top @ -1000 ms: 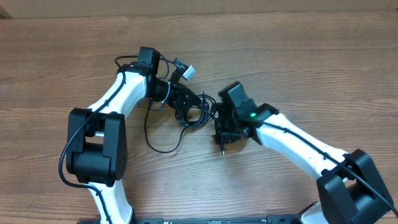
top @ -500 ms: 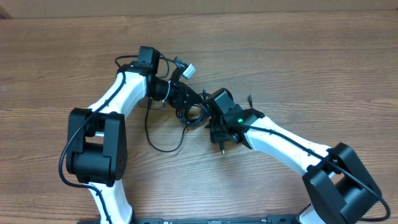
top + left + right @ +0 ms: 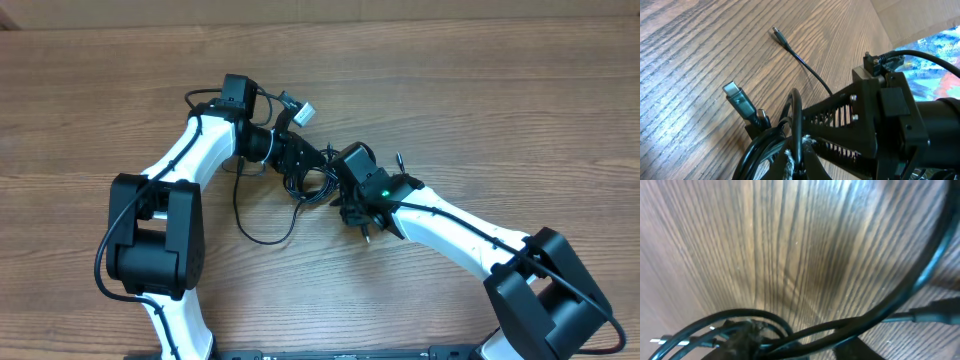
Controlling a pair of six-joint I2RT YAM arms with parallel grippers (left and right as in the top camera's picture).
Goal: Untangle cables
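Step in hand: getting a second grip on the knot. left gripper (image 3: 297,163) is pressed together and looks pinched on the cables (image 3: 312,187) mid-table (image 3: 480,100), with the coil bunched right at its tips. A slack loop (image 3: 264,242) trails on the wood toward the left arm, and the dark plugs lie by the right gripper. right gripper (image 3: 340,198) is nosed into the same coil; can't tell whether its jaws have a strand. Next move likely needs one strand isolated, then a slow pull away from the left. Watch that the USB plug (image 3: 736,97) doesn't snag.
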